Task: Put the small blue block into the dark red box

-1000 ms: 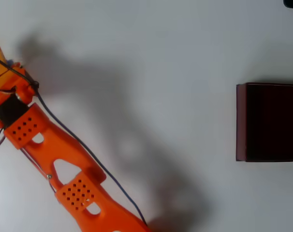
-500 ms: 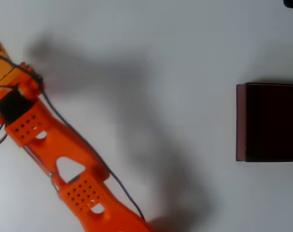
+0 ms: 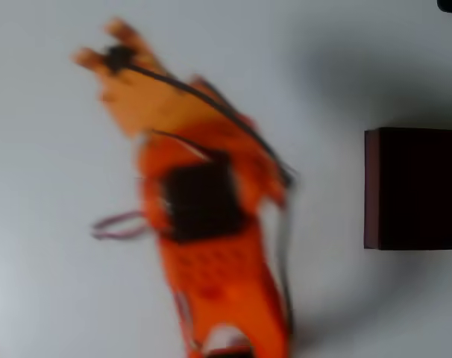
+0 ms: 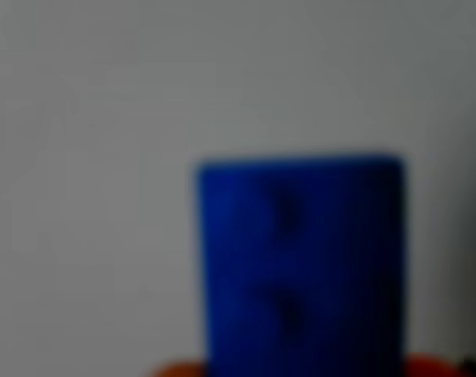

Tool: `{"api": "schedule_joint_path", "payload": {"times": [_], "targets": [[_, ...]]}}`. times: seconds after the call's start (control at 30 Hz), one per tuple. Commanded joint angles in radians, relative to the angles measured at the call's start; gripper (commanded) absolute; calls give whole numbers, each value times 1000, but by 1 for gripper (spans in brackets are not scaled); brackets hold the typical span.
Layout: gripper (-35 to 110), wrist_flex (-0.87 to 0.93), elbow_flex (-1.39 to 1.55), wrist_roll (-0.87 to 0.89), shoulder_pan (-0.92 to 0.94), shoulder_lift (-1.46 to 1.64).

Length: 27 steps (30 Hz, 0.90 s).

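Matte white table (image 3: pixel 47 246); boxy blue block (image 4: pixel 301 267) (blurred), thin-walled maroon box (image 3: pixel 414 188).

Overhead view: motion-blurred orange printed robot arm (image 3: pixel 211 246) rose from bottom edge, centre-left, its gripper (image 3: pixel 110 56) at upper left. Dark red square box (image 3: pixel 414 188) sat at right edge, well apart. Wrist view: small blue rectangular block (image 4: pixel 301 263) lower centre, close to camera, above white table (image 4: pixel 89 118).
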Motion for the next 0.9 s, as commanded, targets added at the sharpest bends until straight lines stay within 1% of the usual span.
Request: {"api": "schedule_joint_path", "payload": {"times": [0.0,0.1,0.17,0.3,0.5,0.63,0.7,0.87], "targets": [[0,-15,302,-66,153,359],[0,-38,463,-158,316,525],[0,-40,529,-222,433,581],[0,-110,669,-307,620,638],[0,-318,867,-376,827,652],[0,-440,881,-411,899,503],[0,-508,871,-419,904,399],[0,-611,845,-425,907,179]]}}
